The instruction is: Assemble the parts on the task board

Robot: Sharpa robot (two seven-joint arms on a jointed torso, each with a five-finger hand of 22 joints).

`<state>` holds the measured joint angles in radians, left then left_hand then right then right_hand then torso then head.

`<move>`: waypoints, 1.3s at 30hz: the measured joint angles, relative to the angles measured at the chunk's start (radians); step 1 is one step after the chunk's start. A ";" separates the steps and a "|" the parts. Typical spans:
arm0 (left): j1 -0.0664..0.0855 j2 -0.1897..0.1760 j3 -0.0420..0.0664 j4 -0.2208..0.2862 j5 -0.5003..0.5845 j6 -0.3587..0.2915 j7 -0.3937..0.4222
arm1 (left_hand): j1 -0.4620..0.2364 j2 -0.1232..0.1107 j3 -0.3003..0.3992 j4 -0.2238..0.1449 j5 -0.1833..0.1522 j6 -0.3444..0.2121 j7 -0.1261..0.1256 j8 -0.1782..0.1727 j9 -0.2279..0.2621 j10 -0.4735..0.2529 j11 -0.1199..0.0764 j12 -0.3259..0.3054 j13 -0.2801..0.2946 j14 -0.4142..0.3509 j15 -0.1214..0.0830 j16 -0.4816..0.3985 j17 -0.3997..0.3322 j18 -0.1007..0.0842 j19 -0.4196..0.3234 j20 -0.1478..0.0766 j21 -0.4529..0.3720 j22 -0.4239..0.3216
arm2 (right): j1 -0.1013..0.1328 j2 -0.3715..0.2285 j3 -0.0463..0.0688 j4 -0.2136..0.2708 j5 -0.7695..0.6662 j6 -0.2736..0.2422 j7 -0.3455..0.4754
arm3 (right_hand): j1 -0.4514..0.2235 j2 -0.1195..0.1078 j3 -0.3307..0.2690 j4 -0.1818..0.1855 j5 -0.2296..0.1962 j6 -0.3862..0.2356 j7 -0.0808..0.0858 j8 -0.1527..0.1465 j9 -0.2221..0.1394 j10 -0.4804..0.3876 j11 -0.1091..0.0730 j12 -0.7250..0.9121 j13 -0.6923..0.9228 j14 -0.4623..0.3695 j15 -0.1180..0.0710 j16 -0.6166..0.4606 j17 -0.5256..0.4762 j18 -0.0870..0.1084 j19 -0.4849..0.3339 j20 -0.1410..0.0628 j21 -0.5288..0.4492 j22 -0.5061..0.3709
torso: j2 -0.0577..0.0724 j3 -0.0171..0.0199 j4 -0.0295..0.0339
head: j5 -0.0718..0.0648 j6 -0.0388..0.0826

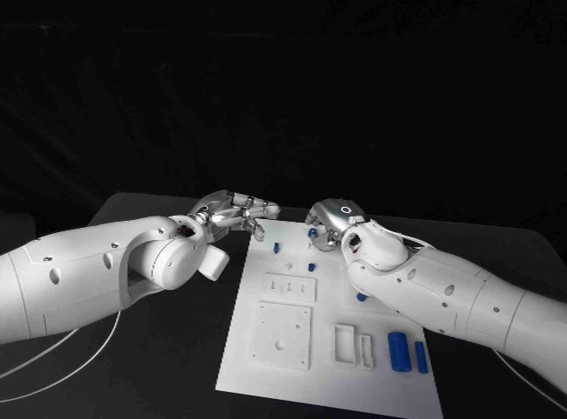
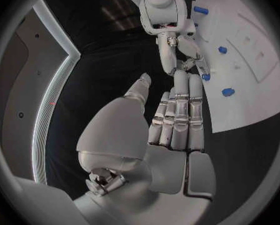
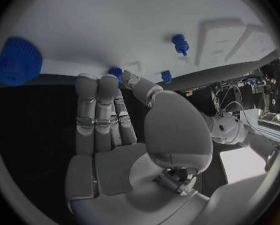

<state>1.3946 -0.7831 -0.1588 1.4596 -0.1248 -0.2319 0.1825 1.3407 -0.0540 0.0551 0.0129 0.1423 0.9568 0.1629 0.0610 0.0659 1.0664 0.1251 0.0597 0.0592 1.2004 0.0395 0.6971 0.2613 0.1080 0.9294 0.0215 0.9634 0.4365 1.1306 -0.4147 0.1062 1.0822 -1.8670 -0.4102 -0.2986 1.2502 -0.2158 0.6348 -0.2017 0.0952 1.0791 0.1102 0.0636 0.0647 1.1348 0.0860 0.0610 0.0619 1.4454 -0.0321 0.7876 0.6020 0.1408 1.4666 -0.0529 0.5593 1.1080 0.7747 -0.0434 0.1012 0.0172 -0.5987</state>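
Task board (image 1: 283, 367), white plate, lies flat mid-worktop (image 1: 158, 349), long side running away from the robot. Raised white blocks on its near half: a square plate (image 1: 283, 334), a smaller panel (image 1: 290, 287) above it, a narrow slotted piece (image 1: 345, 342). Two blue cylinders (image 1: 398, 350) lie side by side near the board's right near corner. Small blue pegs stand further up: one (image 1: 276, 247) near the far left edge, one (image 1: 312, 266) mid-board, one (image 1: 362, 297) just beside the right arm.

Right hand (image 1: 338, 218) sits over the far end of the board, fingers pointing down; in the right wrist view the fingers (image 3: 99, 110) lie pressed side by side with the thumb tip and a fingertip on either side of a small blue part (image 3: 116, 73) at the board's edge, not yet pinching it. A large ribbed blue knob (image 3: 17, 61) stands on the board well off to one side there.

Left hand (image 1: 234, 212) hovers just off the board's far left corner, near the right hand but apart. Left wrist view shows its fingers (image 2: 177, 115) straight and pressed together, thumb out to the side, holding nothing.
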 measured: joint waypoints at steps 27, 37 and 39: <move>0.000 -0.014 0.000 -0.016 0.000 -0.005 0.008 | 0.010 -0.018 0.010 -0.002 0.012 -0.014 -0.012 0.000 0.000 -0.007 0.000 0.000 0.000 -0.006 0.001 0.000 -0.002 -0.001 -0.006 0.001 0.000 -0.003 | 0.001 -0.188 0.070 0.144 0.272 -0.094 0.126 | -0.013 0.016 -0.164 0.056 0.093 -0.027 -0.002 0.000 0.000 0.126 -0.035 0.000 0.000 0.003 -0.011 0.004 -0.012 0.020 0.000 -0.012 -0.007 -0.015 | 0.000 0.0020 -0.0106 | -0.015 0.034; 0.001 -0.020 0.000 -0.024 -0.002 -0.005 0.021 | 0.010 -0.018 0.010 -0.008 0.012 -0.016 -0.013 0.000 0.000 -0.011 -0.004 0.000 0.000 -0.007 0.000 0.000 -0.002 -0.007 -0.011 -0.004 0.005 -0.002 | 0.003 -0.267 0.106 0.147 0.399 -0.046 0.187 | 0.054 0.086 -0.448 0.045 0.165 -0.041 -0.012 0.006 0.001 0.158 -0.100 0.646 0.810 0.005 -0.059 0.075 0.059 -0.040 -0.003 -0.065 0.188 0.089 | -0.003 0.0091 -0.0263 | -0.015 0.035; 0.001 -0.020 -0.001 -0.026 -0.006 -0.005 0.023 | 0.010 -0.018 0.010 -0.008 0.012 -0.016 -0.013 0.000 0.000 -0.011 -0.004 0.000 0.000 -0.007 0.000 0.000 -0.002 -0.007 -0.011 -0.004 0.005 -0.002 | 0.003 -0.271 0.107 0.141 0.405 -0.021 0.188 | 0.048 0.088 -0.451 0.047 0.178 -0.035 -0.010 0.002 0.001 0.167 -0.100 0.851 1.018 -0.002 -0.052 0.116 0.101 -0.041 0.001 -0.061 0.267 0.138 | -0.003 0.0105 -0.0284 | -0.019 0.030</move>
<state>1.3951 -0.8034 -0.1594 1.4341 -0.1305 -0.2364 0.2051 1.3512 -0.0724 0.0648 0.0045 0.1541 0.9412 0.1498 0.0610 0.0656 1.0555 0.1212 0.0597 0.0591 1.1932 0.0392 0.6971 0.2595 0.1007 0.9182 0.0177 0.9679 0.4341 1.1332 -0.6853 0.2135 1.2236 -1.4622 -0.4309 -0.1103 1.2979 -0.1275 0.1836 -0.1544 0.2729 1.0446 0.1002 0.0655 0.0655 1.3015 -0.0137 0.9117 1.0795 1.4433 -0.0840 0.9036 0.7033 0.0996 1.4675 -0.1143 0.8263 1.2462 0.7717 -0.0330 0.0729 -0.0020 -0.5686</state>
